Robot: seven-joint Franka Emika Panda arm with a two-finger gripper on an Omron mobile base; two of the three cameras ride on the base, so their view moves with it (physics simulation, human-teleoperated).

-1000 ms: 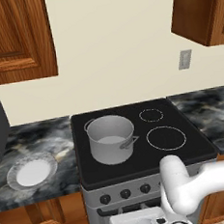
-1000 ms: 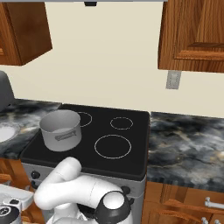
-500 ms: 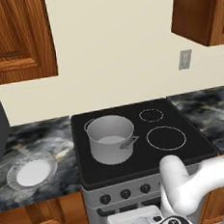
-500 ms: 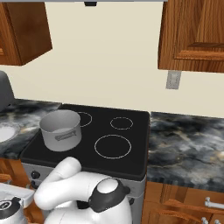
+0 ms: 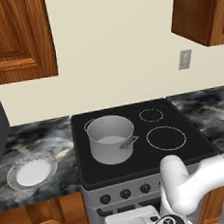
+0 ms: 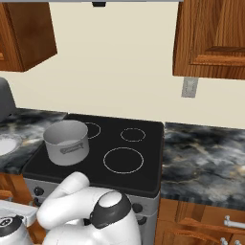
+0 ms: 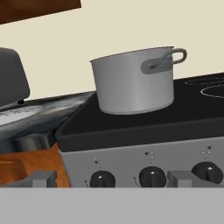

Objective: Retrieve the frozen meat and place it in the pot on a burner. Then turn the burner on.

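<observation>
Pot: we see the pot (image 5: pixel 110 139) (image 6: pixel 66 142) (image 7: pixel 134 79) on the front left burner of the stove; it is a straight-sided cylinder of grey brushed steel, lidless, with small loop handles at the sides.
Pot interior: from both base views we look into a pale grey, bare inside.
Stove: the stove (image 5: pixel 185 148) (image 6: pixel 148 167) (image 7: pixel 131 127) has a flat, glossy black glass top with thin white burner rings, and a grey metal front panel.
Knobs: round dark knobs (image 7: pixel 152 177) (image 5: pixel 125 193) sit in a row on the front panel, below the pot.
Table: the table (image 5: pixel 38 135) (image 6: pixel 206 158) on both sides of the stove is dark marbled stone with pale veins.
Plate: a round grey plate (image 5: pixel 32 170) with a white centre lies on the table left of the stove, well apart from the pot.
Cabinets: brown wood-grain cabinets (image 5: pixel 14 36) (image 6: pixel 210 36) hang on the cream wall.
End effector: its grey finger tips (image 7: pixel 41 178) rise at the bottom of the hand view, spread wide apart, nothing between them, level with the knobs.
</observation>
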